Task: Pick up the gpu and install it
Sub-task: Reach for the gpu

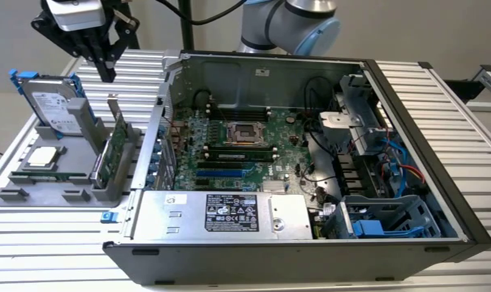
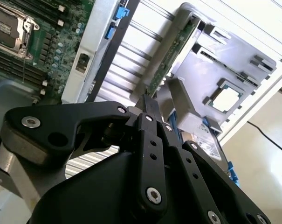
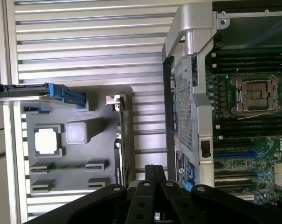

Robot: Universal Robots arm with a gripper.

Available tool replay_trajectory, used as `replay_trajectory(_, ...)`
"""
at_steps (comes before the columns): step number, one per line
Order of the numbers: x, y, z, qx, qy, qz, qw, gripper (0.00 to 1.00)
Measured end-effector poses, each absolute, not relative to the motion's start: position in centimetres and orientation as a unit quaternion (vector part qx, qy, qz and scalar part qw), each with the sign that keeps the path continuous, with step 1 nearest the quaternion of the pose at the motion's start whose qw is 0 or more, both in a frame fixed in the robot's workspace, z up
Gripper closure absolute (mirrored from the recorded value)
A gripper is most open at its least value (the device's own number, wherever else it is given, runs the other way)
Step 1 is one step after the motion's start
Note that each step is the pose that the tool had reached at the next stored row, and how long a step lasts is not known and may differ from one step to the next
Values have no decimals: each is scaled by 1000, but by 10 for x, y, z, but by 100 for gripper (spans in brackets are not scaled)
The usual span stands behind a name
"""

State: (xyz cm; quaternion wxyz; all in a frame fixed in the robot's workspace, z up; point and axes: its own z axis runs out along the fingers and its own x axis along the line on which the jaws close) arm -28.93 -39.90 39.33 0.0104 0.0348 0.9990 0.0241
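One gpu (image 1: 118, 143), upright on edge in one grey tray (image 1: 34, 198), on the side nearest one open computer case (image 1: 310, 255); narrow strip of slatted table (image 3: 145, 116) between. One hard drive (image 1: 55, 106), one processor chip (image 1: 44, 157) alongside. One gripper (image 1: 107, 74), clenched empty, above the gpu, apart.

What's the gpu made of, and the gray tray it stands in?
The gpu: green circuit board, likely fiberglass, with a shiny silver bracket that looks like metal. The tray: matte gray, probably plastic, judging by its dull, even molded look.
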Motion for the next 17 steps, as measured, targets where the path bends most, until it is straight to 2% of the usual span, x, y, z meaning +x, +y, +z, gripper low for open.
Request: replay_trajectory(17,-307,-399,393,35,999,24,10,100)
